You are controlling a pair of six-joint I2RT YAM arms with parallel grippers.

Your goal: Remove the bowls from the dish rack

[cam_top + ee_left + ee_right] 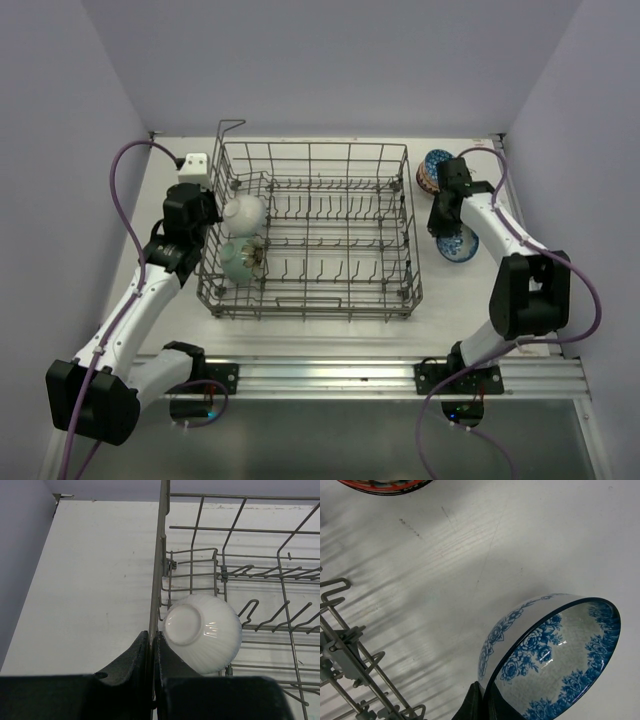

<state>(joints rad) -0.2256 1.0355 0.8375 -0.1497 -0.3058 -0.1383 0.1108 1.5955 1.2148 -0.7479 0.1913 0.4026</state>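
Left arm clamped on the rack wall, right arm holding a flowered bowl beside the rack.

The left gripper [152, 639] sits at 9 o'clock on the grey wire dish rack [330, 225], its dark fingers [134, 661] pinched tight on the top rail of the rack's left wall. Just inside that wall, a pale green round bowl [239, 261] stands among the tines at 8 o'clock. A plain white ribbed bowl [202, 632] lies tipped with its foot showing at 10 o'clock, close against the inner finger. At 3 o'clock outside the rack, the right gripper [483, 699] is clenched on the rim of a white bowl with blue flowers [555, 655], which is tilted on edge over the white table [330, 338]. Farther back, at 2 o'clock, a blue-and-red patterned bowl [434, 170] rests on the table.
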